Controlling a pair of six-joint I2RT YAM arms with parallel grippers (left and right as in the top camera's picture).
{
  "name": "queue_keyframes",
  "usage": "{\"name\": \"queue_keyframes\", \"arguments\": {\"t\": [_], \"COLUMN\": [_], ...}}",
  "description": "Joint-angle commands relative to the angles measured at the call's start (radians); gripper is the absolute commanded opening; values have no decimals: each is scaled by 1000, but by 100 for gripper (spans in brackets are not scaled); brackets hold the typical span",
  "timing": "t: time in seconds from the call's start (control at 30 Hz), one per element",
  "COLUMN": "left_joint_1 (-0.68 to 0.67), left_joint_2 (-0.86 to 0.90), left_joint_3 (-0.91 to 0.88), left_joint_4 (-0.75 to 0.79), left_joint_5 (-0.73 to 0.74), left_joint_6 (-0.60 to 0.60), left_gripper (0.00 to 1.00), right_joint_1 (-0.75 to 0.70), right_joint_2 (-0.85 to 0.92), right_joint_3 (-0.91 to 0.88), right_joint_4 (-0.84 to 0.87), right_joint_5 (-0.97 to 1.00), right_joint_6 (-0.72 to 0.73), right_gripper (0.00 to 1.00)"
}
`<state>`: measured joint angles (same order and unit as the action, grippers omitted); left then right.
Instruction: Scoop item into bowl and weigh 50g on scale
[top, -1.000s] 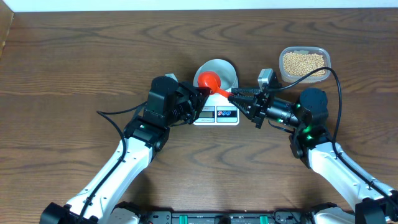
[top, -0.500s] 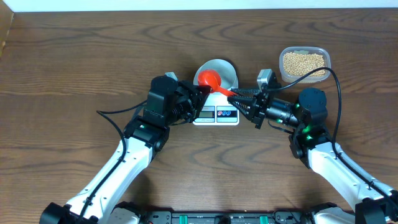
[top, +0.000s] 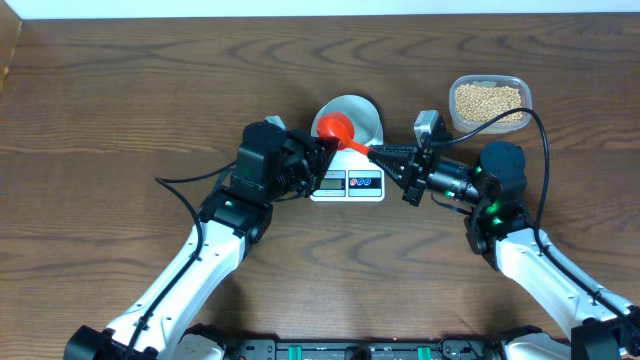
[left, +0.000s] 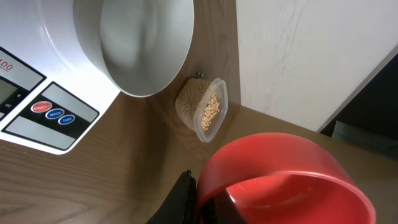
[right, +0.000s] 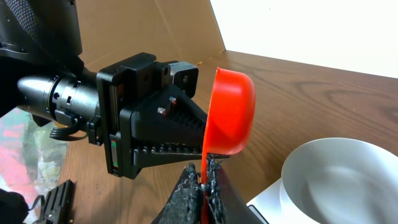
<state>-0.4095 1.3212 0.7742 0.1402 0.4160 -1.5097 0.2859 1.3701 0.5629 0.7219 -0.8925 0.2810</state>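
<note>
Red scoop (top: 337, 128) is clamped by the left gripper (top: 322, 150) at its cup and the right gripper (top: 378, 152) at its handle, over the empty bowl (top: 365, 115) set on the scale (top: 348, 183); soybeans (top: 488, 100) are held in the far-right tub (top: 520, 85).

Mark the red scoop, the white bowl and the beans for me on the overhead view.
red scoop (top: 336, 128), overhead view, on its round cup.
white bowl (top: 368, 117), overhead view, on its bare inner wall.
beans (top: 488, 100), overhead view, middle of the heap.

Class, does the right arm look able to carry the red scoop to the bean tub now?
Probably not yet: the left gripper also clamps the scoop. The tub itself lies close, unblocked.
</note>
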Motion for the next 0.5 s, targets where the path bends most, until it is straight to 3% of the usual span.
{"name": "queue_keyframes", "arguments": {"t": [0.0,0.23,0.37,0.47], "left_joint_1": [-2,-2,-1,0], "left_joint_2": [3,3,3,3], "left_joint_3": [11,11,11,11], "left_joint_4": [8,8,8,8], "left_joint_5": [-9,-9,-10,-10], "left_joint_6": [25,36,48,95], "left_gripper": [7,8,17,32], "right_joint_1": [10,10,8,6], "right_joint_2": [7,7,7,6], "right_joint_3": [18,18,18,18], "right_joint_4": [0,0,0,0], "right_joint_5": [0,5,16,51], "right_joint_6": [16,18,19,23], "right_gripper": [1,1,1,1]}}
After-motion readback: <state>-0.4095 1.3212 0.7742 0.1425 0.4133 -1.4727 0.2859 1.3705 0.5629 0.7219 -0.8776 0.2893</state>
